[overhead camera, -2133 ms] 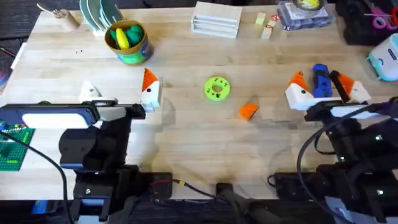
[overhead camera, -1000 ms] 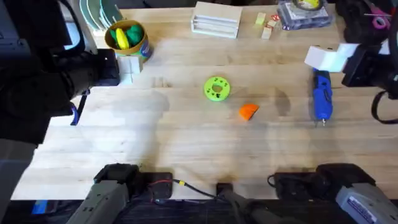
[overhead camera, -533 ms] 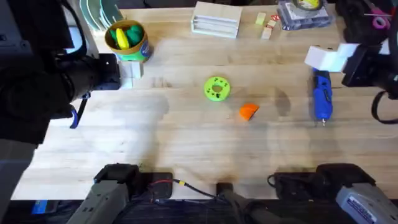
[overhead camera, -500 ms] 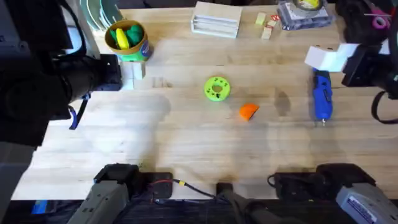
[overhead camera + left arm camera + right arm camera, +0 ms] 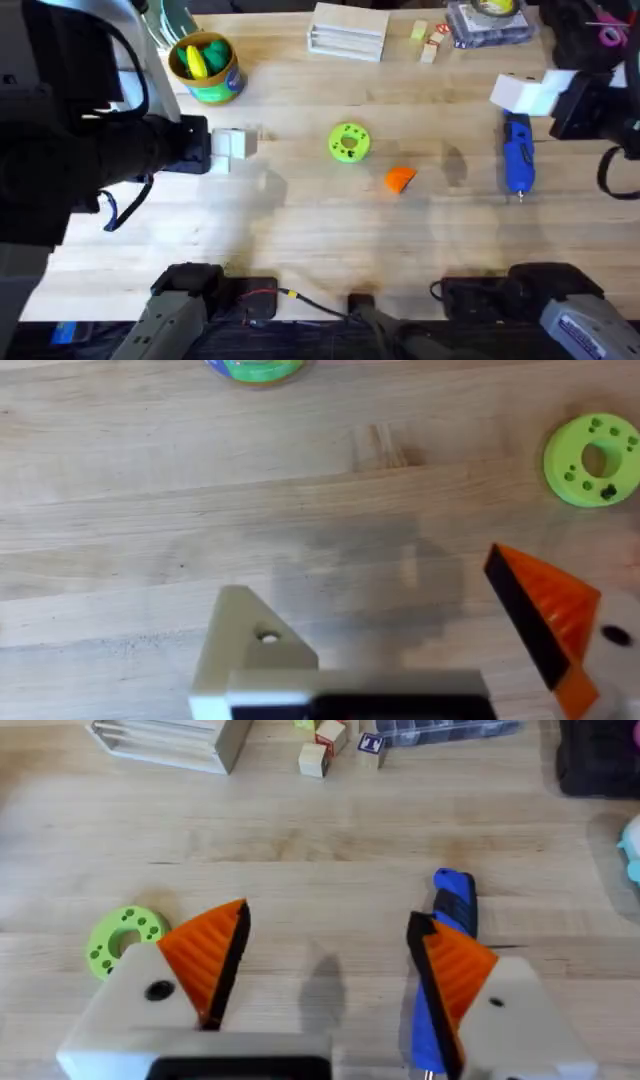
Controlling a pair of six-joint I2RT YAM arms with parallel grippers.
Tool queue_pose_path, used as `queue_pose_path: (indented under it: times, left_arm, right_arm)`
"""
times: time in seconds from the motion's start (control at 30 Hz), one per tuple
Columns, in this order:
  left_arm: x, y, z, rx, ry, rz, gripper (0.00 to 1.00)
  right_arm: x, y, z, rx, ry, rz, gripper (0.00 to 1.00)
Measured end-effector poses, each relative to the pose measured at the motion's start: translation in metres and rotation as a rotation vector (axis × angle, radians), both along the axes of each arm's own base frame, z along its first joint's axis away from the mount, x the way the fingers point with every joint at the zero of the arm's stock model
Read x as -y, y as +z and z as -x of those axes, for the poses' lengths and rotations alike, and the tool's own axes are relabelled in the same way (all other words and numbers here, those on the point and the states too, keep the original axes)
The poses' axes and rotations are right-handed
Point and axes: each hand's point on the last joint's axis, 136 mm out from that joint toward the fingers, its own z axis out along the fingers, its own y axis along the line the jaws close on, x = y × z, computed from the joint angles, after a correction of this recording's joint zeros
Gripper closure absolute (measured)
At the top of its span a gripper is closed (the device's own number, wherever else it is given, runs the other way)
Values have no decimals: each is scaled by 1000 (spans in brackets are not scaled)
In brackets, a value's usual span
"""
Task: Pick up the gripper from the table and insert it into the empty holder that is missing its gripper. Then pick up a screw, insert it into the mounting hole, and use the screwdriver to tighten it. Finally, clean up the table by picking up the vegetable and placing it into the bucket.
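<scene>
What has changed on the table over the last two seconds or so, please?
Both arms rose from low near their bases. The left tool then slid from beside the yellow-rimmed green can toward the table's middle. The right tool has hung still since, near the blue pen-shaped screwdriver. Nothing was gripped. The small orange ribbed wedge, lime-green disc, screwdriver and can stayed put.
</scene>
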Motion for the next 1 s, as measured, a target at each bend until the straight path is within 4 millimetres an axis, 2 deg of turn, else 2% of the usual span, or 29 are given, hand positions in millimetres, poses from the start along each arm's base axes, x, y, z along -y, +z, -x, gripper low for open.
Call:
queue_pose_path:
  times: [0.07, 0.17, 0.33, 0.37, 0.4, 0.43, 0.47, 0.63, 0.7, 0.8, 1.0]
  left_arm:
    - [0, 0, 0, 0, -2, 1, 6]
    - [1, 0, 0, 0, -4, 2, 135]
    - [1, 3, -4, 19, -6, 1, 890]
    - [1, 5, -5, 28, -10, -2, 969]
    - [1, 9, -7, 42, -11, -2, 985]
    - [1, 14, -10, 61, -13, -3, 977]
    - [1, 22, -13, 89, -13, -5, 860]
    - [1, 77, -12, 266, -13, -5, 81]
    - [1, 96, -7, 333, -12, -4, 12]
    - [1, 111, 2, 402, -11, -4, 7]
    - [1, 117, 8, 432, -11, -4, 8]
  right_arm:
    - [0, 0, 0, 0, 0, 0, 10]
    - [0, 0, 0, 0, 0, 0, 10]
    - [0, 0, 0, 0, 0, 0, 10]
    - [0, 0, 0, 0, 0, 0, 10]
    - [0, 0, 0, 0, 0, 0, 8]
    - [0, 0, 0, 0, 0, 0, 8]
    - [0, 0, 0, 0, 0, 0, 10]
    - [0, -3, 2, -15, 0, 0, 10]
    - [0, -4, 3, -21, 0, 0, 10]
    - [0, -4, 3, -21, 0, 0, 10]
    - [0, -5, 3, -23, 0, 0, 10]
